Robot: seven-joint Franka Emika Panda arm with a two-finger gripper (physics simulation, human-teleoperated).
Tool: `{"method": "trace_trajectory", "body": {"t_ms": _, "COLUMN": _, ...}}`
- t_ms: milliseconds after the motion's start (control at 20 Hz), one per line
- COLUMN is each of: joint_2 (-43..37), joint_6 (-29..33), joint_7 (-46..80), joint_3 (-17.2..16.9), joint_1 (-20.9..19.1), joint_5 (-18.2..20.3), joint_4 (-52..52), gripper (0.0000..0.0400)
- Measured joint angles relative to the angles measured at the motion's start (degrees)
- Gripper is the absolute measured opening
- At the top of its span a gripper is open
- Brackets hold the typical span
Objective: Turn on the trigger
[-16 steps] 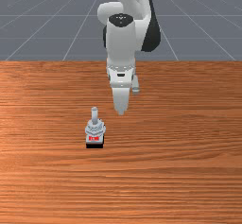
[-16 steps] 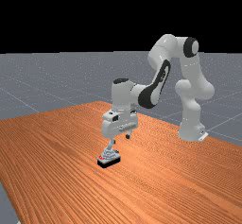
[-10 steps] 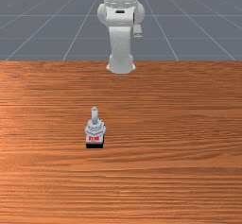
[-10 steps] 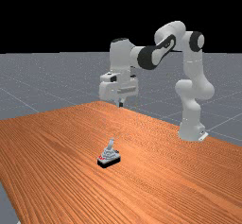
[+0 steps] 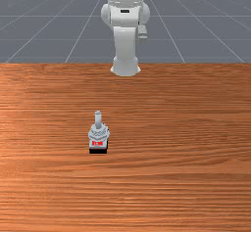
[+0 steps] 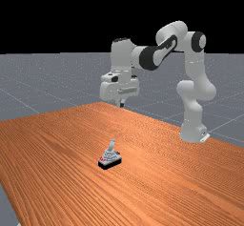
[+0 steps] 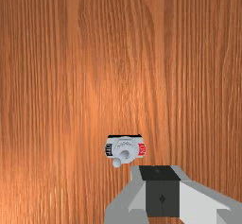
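In the far view, one arm reaches from the right of the frame toward the left, with its one gripper above the table, left of centre. The two fingers are together, with nothing between them; their dark tips are partly hidden under the hand. One trigger sits just below and left of the frame's middle, well apart from the gripper, its single lever leaning up. 0.8 s ago, the gripper was lower down, off to one side of the lever, with its fingers spread; it has since risen and closed. Since 0.5 s ago nothing has visibly changed.

In the front view, the arm is cut off by the top edge, and the hand covers the fingers. The trigger is left of centre, a little below mid-height, where it was in both earlier frames. Its one red label is too small to read.

In the wrist view, the closed fingers stand at the bottom, right of centre, cut off by the edge. The trigger lies near them in the lower middle, with two end labels, the red one and a black one.
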Motion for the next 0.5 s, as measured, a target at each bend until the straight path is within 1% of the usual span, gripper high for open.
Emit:
{"method": "trace_trajectory", "body": {"t_ms": 200, "joint_2": 0.01, "joint_6": 0.15, "joint_7": -0.41, "joint_3": -0.09, "joint_1": -0.06, "joint_5": -0.62, "joint_4": -0.10, "gripper": 0.0000}}
{"method": "trace_trajectory", "body": {"t_ms": 350, "joint_2": 0.05, "joint_6": 0.21, "joint_7": -0.45, "joint_3": -0.10, "joint_1": -0.17, "joint_5": -0.09, "joint_4": -0.16, "gripper": 0.0000}}
{"method": "trace_trajectory", "body": {"t_ms": 400, "joint_2": 0.05, "joint_6": 0.21, "joint_7": -0.31, "joint_3": -0.16, "joint_1": -0.05, "joint_5": -0.93, "joint_4": -0.16, "gripper": 0.0000}}
{"method": "trace_trajectory", "body": {"t_ms": 500, "joint_2": 0.05, "joint_6": 0.22, "joint_7": -0.42, "joint_3": -0.20, "joint_1": -0.11, "joint_5": -0.92, "joint_4": -0.16, "gripper": 0.0000}}
